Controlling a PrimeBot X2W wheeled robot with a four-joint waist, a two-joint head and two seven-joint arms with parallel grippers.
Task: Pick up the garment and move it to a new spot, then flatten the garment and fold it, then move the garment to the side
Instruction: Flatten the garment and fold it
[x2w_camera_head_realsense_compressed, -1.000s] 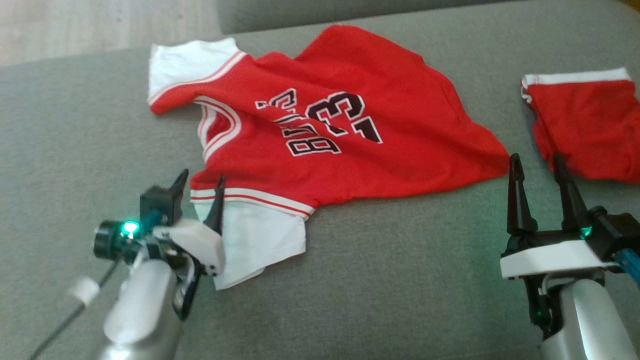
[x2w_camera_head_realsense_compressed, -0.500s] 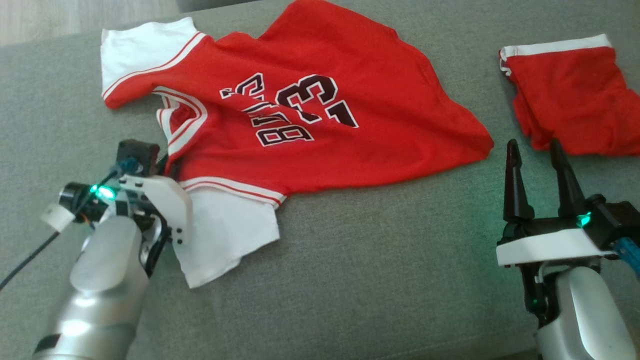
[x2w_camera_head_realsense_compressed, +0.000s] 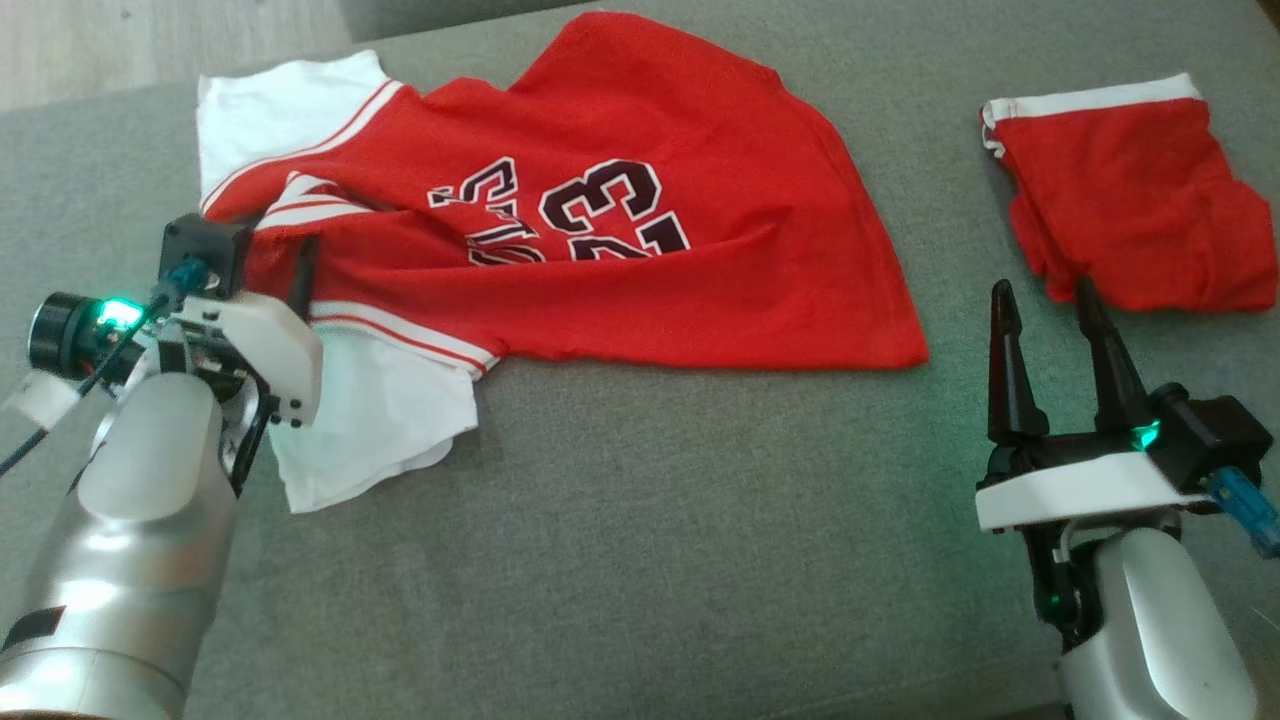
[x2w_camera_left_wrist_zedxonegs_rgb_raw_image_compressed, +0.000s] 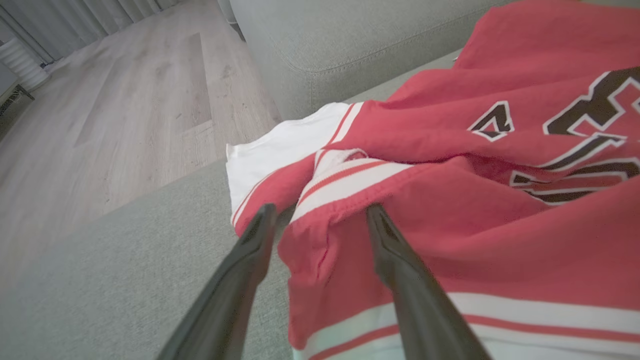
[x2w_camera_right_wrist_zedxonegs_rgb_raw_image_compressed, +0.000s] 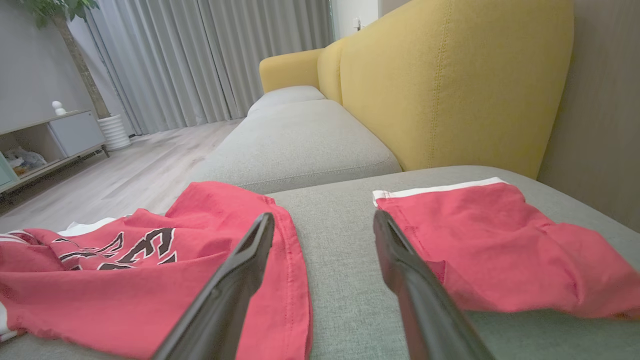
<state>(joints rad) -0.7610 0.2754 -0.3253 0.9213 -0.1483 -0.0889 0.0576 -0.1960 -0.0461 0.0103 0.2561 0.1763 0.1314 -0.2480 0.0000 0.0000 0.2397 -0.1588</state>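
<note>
The garment (x2w_camera_head_realsense_compressed: 700, 290) is a red jersey with white sleeves and a dark "23", spread on the grey sofa seat (x2w_camera_head_realsense_compressed: 700, 560). My left gripper (x2w_camera_head_realsense_compressed: 262, 250) sits at its neckline on the left, near the white sleeve. In the left wrist view the left gripper (x2w_camera_left_wrist_zedxonegs_rgb_raw_image_compressed: 320, 212) has its fingers apart around a bunched fold of the garment (x2w_camera_left_wrist_zedxonegs_rgb_raw_image_compressed: 475, 235): the right finger touches the cloth, and grey seat shows beside the left finger. My right gripper (x2w_camera_head_realsense_compressed: 1045, 320) stands open over bare cushion, just past the jersey's hem. From the right wrist, the right gripper (x2w_camera_right_wrist_zedxonegs_rgb_raw_image_compressed: 322, 225) is open, the garment (x2w_camera_right_wrist_zedxonegs_rgb_raw_image_compressed: 150, 280) to its left.
Red shorts (x2w_camera_head_realsense_compressed: 1120, 190) with a white waistband lie at the far right, close to the right gripper; the shorts (x2w_camera_right_wrist_zedxonegs_rgb_raw_image_compressed: 500, 250) are on the right of the right wrist view. A yellow backrest (x2w_camera_right_wrist_zedxonegs_rgb_raw_image_compressed: 450, 85) rises behind them. Wooden floor (x2w_camera_left_wrist_zedxonegs_rgb_raw_image_compressed: 125, 100) lies past the seat's left edge.
The head camera has shifted. My left gripper went forward from the white sleeve to the neckline, closed there, then opened partway; the neckline is now bunched over. The right gripper stayed put.
</note>
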